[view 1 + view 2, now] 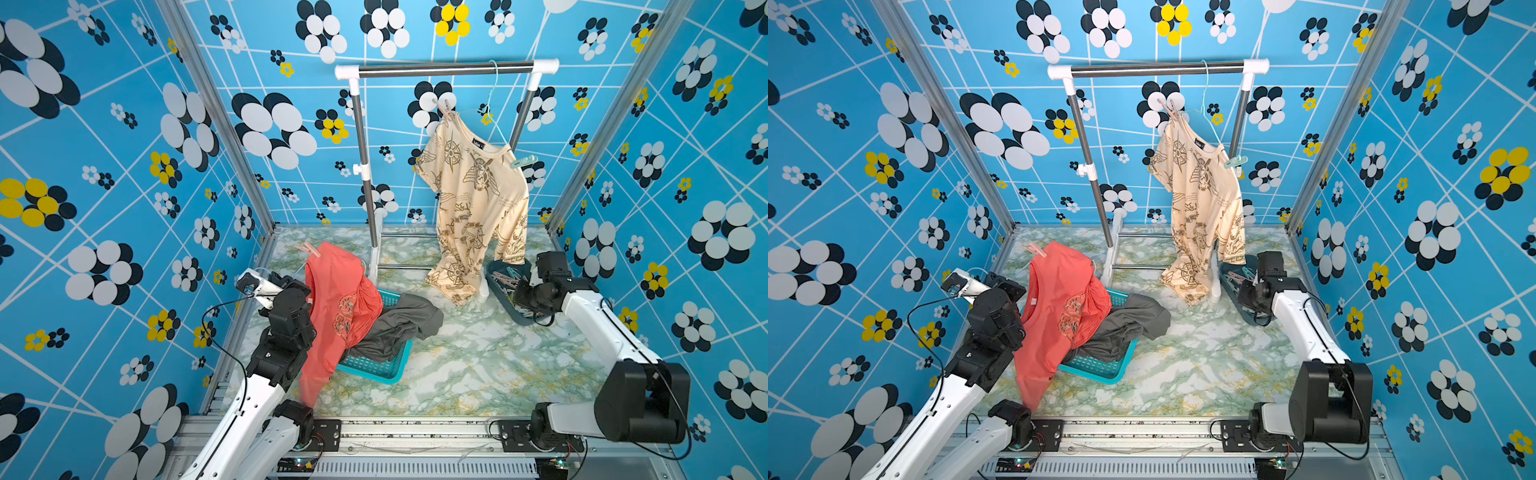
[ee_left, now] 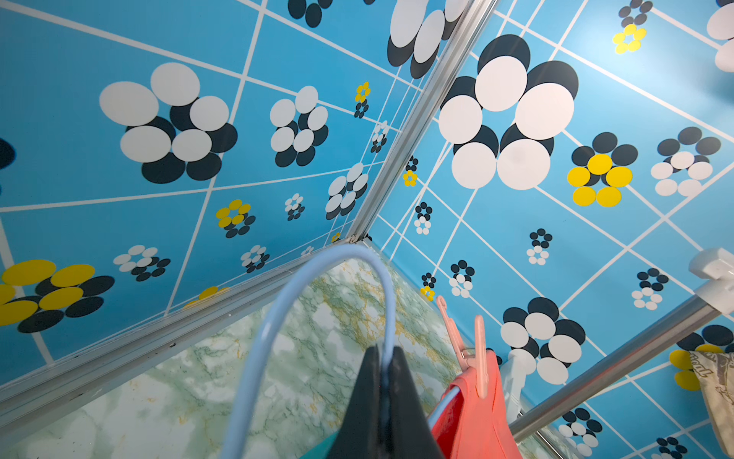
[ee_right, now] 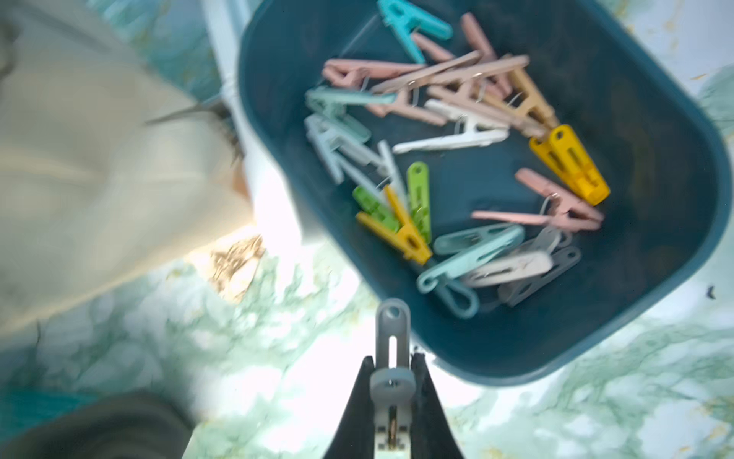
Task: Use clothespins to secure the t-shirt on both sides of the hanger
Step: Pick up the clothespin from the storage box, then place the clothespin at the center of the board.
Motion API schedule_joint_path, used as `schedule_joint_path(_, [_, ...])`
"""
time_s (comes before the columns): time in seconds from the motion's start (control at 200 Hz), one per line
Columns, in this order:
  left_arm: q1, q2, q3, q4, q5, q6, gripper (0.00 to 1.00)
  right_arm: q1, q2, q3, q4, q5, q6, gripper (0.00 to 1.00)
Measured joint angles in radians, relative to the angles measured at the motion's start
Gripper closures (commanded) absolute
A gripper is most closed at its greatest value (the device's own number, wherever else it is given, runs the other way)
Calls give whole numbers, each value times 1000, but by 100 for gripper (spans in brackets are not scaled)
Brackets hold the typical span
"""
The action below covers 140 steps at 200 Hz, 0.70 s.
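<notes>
Slippage is the main worry. The right end effector (image 3: 392, 357) is clenched on a pale grey plastic clothespin (image 3: 392, 330), just beside the dark blue plastic tray (image 3: 655, 179) that holds the loose pastel clothespins (image 3: 456, 139). The clip's looped end pokes out past the fingertips. If that is the handle end, the clip faces the wrong way to be squeezed open. It could also twist or drop onto the green-marbled desk (image 1: 478, 361) on the way across.

The left end effector (image 2: 383, 351) is clamped on the thin light blue wire hanger hook (image 2: 317, 278). A round wire can turn in such a pinch, so the hanger may swing when the clip pushes against it, and the unpinned shoulder could slide off.

The coral cotton t-shirt with a gold print (image 1: 336, 299) hangs from that hanger at the robot's left. Its lower part droops in front of the teal mesh basket (image 1: 374, 370). A pink plastic clothespin (image 2: 468, 349) already grips one shoulder. No clip shows on the other side, though folds hide part of it.
</notes>
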Motion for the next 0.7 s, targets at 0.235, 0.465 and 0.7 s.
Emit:
schedule_joint_path(0.235, [0, 0, 0, 9, 0, 7, 100, 347, -63, -159, 11, 0, 102, 100])
schedule_joint_path(0.465, [0, 0, -4, 15, 0, 11, 100, 496, 47, -278, 175, -93, 201, 90])
schedule_joint_path(0.7, [0, 7, -6, 17, -1, 14, 100, 493, 44, -362, 224, -82, 257, 63])
